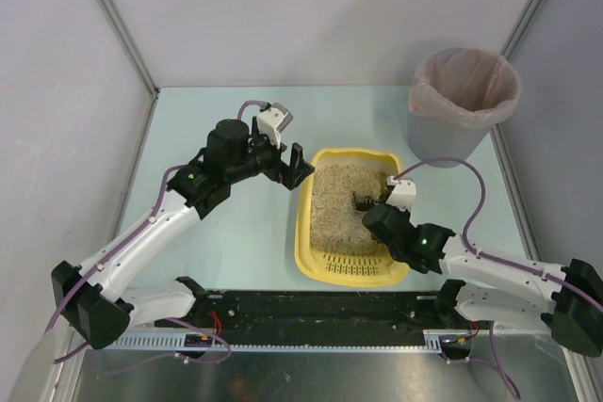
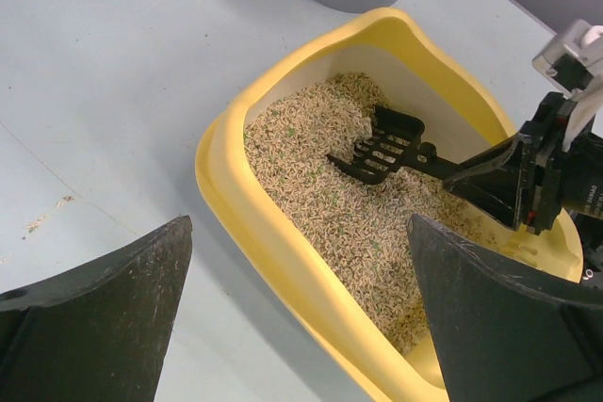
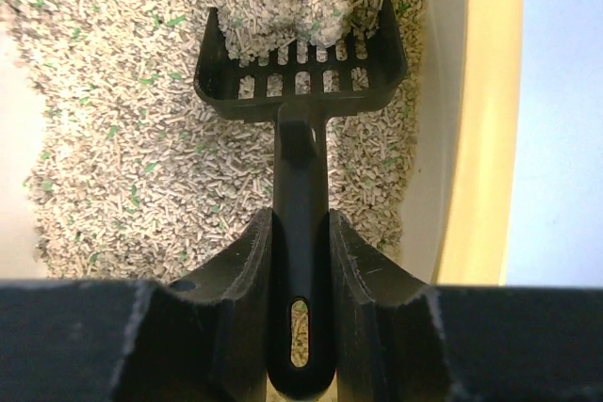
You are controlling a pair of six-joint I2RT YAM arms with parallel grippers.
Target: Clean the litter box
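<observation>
Clamping scoop [image 3: 300, 167] handle: right pincer [image 3: 300, 237], scoop head in litter [image 3: 122, 138] just ahead; left pincer [image 2: 300, 261] wide, litter box [image 2: 226, 185] just beside.

Legible text: none. On litter box [image 1: 303, 223] and scoop [image 3: 300, 185]: no label, brand, number or sign readable in any view.

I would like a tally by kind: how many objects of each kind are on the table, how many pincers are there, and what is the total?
Litter box: 1
Scoop: 1
Bin: 1
Pincers: 2 (left pincer, right pincer)
Total: 5
</observation>
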